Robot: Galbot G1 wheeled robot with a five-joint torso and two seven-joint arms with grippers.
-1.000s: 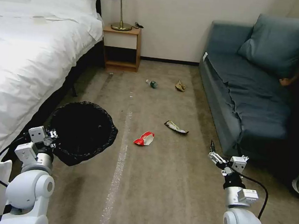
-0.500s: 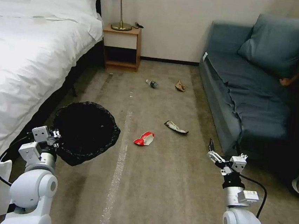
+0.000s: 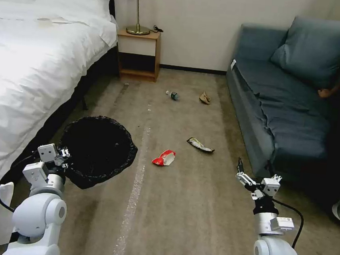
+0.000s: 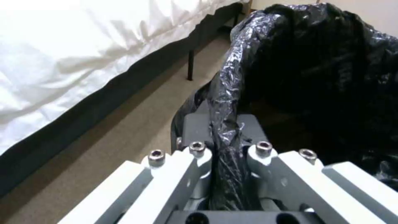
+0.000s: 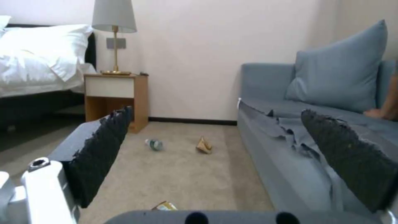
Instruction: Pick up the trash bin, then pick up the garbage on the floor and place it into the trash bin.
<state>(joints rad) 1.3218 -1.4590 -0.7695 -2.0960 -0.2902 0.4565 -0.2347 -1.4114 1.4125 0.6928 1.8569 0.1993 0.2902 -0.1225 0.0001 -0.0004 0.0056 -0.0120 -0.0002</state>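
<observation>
Stretching along the left, a white bed (image 3: 28, 61); sitting on the right, a blue sofa (image 3: 284, 102); lying between them, beige carpeted floor (image 3: 178, 208). Standing at the far wall, a wooden nightstand (image 3: 139, 54) carrying a lamp (image 3: 138, 4).

Hanging at near left beside the bed, apparently lifted off the floor, the trash bin (image 3: 97, 148), its crinkled black liner folded over the rim. Gripping that rim at its near-left edge, the left gripper (image 3: 61, 155), fingers (image 4: 195, 130) clenched on the bag-covered lip, one inside and one outside.

Hovering at near right just beside the sofa front, the right gripper (image 3: 241, 171), fingers (image 5: 104, 146) spread wide and holding nothing.

Lying on the floor, all four pieces of garbage: a red-and-white wrapper (image 3: 164, 158) near the middle, just right of the bin; a dark-and-yellow snack wrapper (image 3: 199, 145) a little farther and to the right; far off by the nightstand, a small bottle (image 3: 172, 95) and a crumpled brown paper (image 3: 205, 98).

Looking done: picking up the bin. Remaining, by this judgement: gathering every piece and dropping each into the bin.
</observation>
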